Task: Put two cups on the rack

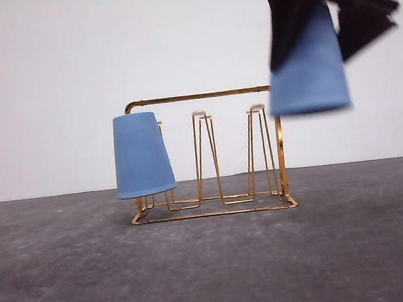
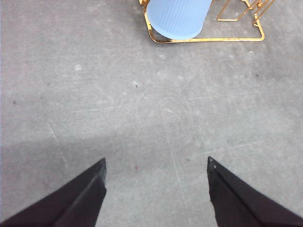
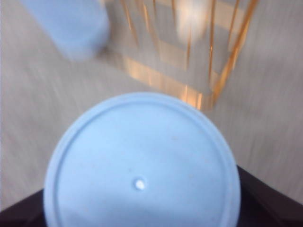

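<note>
A plain white wall stands behind a grey, scuffed tabletop (image 1: 71,280), and on it sits the gold wire rack (image 1: 203,95), its arched handle bar running across the top and its white-tipped hairpin prongs rising from a rectangular base. By the look of it the task is half done: one light-blue ribbed cup (image 1: 142,156) already hangs mouth-down over the prong pair at the rack's left end, leaning slightly, its rim clear of the base. The second cup (image 1: 308,64) is in the air, also inverted, above and just outside the rack's right end, its rim about level with the handle bar; it remains to be brought over one of the two free prong pairs and lowered. Both cups are matte, tapered and handleless; in the right wrist view the carried cup shows a flat circular bottom with a raised edge and a small central dot. The right tool (image 1: 331,7) is clenched around this cup near its narrow end, blurred with motion. The left tool (image 2: 156,189) hangs released over bare tabletop, its dark fingers well apart, near the rack's left end where the placed cup sits.
</note>
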Robot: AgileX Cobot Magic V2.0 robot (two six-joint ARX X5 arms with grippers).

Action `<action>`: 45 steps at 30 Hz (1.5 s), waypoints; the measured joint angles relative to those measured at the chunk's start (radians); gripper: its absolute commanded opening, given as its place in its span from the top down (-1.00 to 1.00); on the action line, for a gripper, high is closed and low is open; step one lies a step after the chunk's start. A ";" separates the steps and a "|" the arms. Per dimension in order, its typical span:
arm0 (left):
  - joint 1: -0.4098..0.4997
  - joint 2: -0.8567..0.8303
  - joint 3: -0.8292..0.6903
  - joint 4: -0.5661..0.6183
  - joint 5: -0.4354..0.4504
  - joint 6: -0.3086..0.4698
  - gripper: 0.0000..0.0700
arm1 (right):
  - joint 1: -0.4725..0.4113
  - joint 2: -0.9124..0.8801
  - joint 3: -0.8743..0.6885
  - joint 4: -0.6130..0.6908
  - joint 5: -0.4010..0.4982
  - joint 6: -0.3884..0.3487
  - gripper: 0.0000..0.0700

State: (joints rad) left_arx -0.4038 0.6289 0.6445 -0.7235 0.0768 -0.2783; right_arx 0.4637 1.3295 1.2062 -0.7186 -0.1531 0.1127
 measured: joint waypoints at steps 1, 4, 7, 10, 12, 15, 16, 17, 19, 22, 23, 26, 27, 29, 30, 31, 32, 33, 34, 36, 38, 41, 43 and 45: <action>0.000 0.000 0.000 0.000 0.000 0.000 -0.11 | 0.000 0.001 0.028 0.001 0.000 0.000 -0.06; 0.000 0.000 0.000 0.000 -0.005 0.000 -0.11 | -0.004 0.019 0.113 0.012 0.017 -0.001 -0.06; 0.000 0.000 0.000 0.000 -0.007 0.000 -0.11 | -0.012 0.061 0.180 0.035 0.022 -0.003 -0.06; 0.000 0.000 0.000 0.000 -0.008 0.000 -0.11 | -0.019 0.119 0.211 0.057 0.022 -0.005 -0.06; 0.000 0.000 0.000 0.000 -0.008 0.000 -0.11 | -0.023 0.160 0.213 0.073 0.024 -0.008 -0.06; 0.000 0.000 0.000 0.000 -0.008 0.000 -0.11 | -0.027 0.222 0.213 0.100 0.028 -0.011 -0.07; 0.000 0.000 0.000 0.000 -0.008 0.000 -0.11 | -0.028 0.239 0.213 0.114 0.034 -0.011 -0.07; 0.000 0.000 0.000 0.000 -0.008 0.000 -0.11 | -0.030 0.256 0.213 0.129 0.040 -0.011 -0.07; 0.000 0.000 0.000 0.000 -0.008 0.000 -0.11 | -0.033 0.288 0.213 0.156 0.048 -0.011 -0.08; 0.000 0.000 0.000 0.000 -0.008 -0.003 -0.11 | -0.034 0.336 0.213 0.188 0.051 -0.011 -0.08; 0.000 0.000 0.000 0.000 -0.008 -0.005 -0.11 | -0.033 0.352 0.213 0.194 0.051 -0.011 -0.10; 0.000 0.000 0.000 0.000 -0.008 -0.012 -0.11 | -0.033 0.396 0.213 0.205 0.051 -0.011 -0.22; 0.000 0.000 0.000 0.000 -0.008 -0.013 -0.11 | -0.034 0.409 0.213 0.206 0.051 -0.011 -0.28; 0.000 0.000 0.000 0.000 -0.008 -0.015 -0.11 | -0.033 0.431 0.213 0.208 0.052 -0.011 -0.32; 0.000 0.000 0.000 0.000 -0.008 -0.015 -0.11 | -0.033 0.440 0.213 0.209 0.053 -0.011 -0.33; 0.000 0.000 0.000 0.000 -0.008 -0.015 -0.11 | -0.033 0.448 0.213 0.211 0.053 -0.011 -0.33; 0.000 0.000 0.000 0.000 -0.008 -0.015 -0.11 | -0.033 0.455 0.213 0.212 0.053 -0.011 -0.33; 0.000 0.000 0.000 0.000 -0.008 -0.015 -0.11 | -0.033 0.462 0.213 0.212 0.053 -0.011 -0.33; 0.000 0.000 0.000 0.000 -0.008 -0.015 -0.11 | -0.033 0.467 0.213 0.212 0.053 -0.011 -0.33; 0.000 0.000 0.000 0.000 -0.008 -0.016 -0.11 | -0.033 0.476 0.213 0.212 0.053 -0.011 -0.39; 0.000 0.000 0.000 0.000 -0.008 -0.016 -0.11 | -0.033 0.481 0.213 0.212 0.066 -0.011 -0.51; 0.000 0.000 0.000 0.000 -0.008 -0.020 -0.11 | -0.033 0.488 0.213 0.213 0.086 -0.011 -0.63; 0.000 0.000 0.000 0.000 -0.008 -0.022 -0.11 | -0.033 0.497 0.213 0.213 0.091 -0.011 -0.69; 0.000 0.000 0.000 0.000 -0.008 -0.023 -0.11 | -0.033 0.505 0.213 0.207 0.091 -0.011 -0.81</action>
State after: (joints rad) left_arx -0.4038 0.6289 0.6445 -0.7235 0.0692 -0.3008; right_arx 0.4309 1.8340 1.4189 -0.5118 -0.0624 0.1017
